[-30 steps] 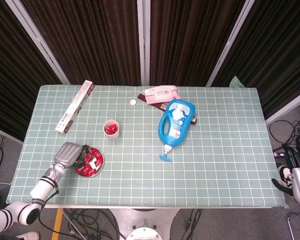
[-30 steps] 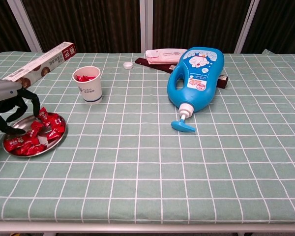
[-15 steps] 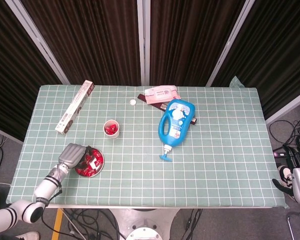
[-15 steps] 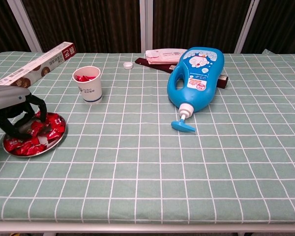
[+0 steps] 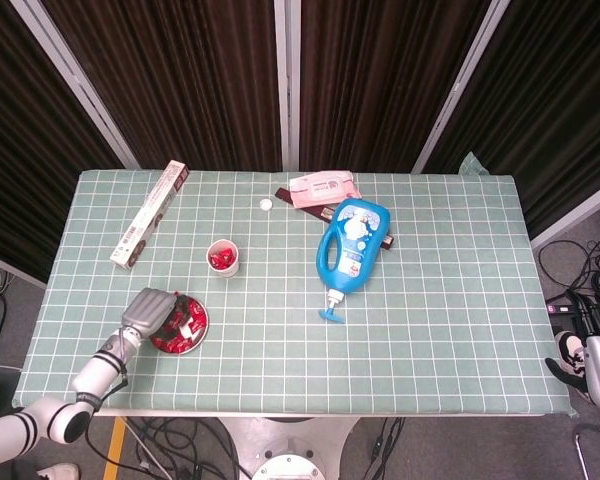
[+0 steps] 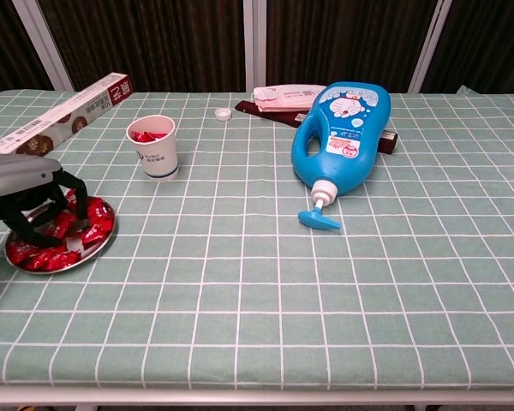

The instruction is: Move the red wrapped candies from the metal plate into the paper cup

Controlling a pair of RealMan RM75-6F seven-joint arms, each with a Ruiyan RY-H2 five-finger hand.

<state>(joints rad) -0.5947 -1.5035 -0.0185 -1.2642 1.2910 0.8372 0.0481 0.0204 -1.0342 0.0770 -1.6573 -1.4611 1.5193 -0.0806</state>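
Red wrapped candies [image 5: 177,336] [image 6: 53,229] are piled on the round metal plate [image 5: 203,322] [image 6: 104,239] near the table's front left corner. My left hand [image 5: 151,308] [image 6: 24,183] arches over the plate's left half, fingers spread and curved down, tips touching the pile. No candy is visibly lifted. The white paper cup [image 5: 223,259] [image 6: 159,152] stands upright behind the plate and holds a few red candies [image 6: 149,134]. My right hand [image 5: 587,367] hangs off the table's right edge, partly cut off by the frame.
A blue detergent bottle [image 5: 350,248] [image 6: 343,137] lies on its side mid-table, spout towards the front. A long box [image 5: 148,213] [image 6: 77,110] lies at the back left. A pink wipes pack [image 5: 324,187], a dark bar and a small white cap [image 5: 266,204] sit at the back.
My left hand has shifted right and come down over the plate, its fingers now in among the candies. The cup, the bottle and the right hand are as before.
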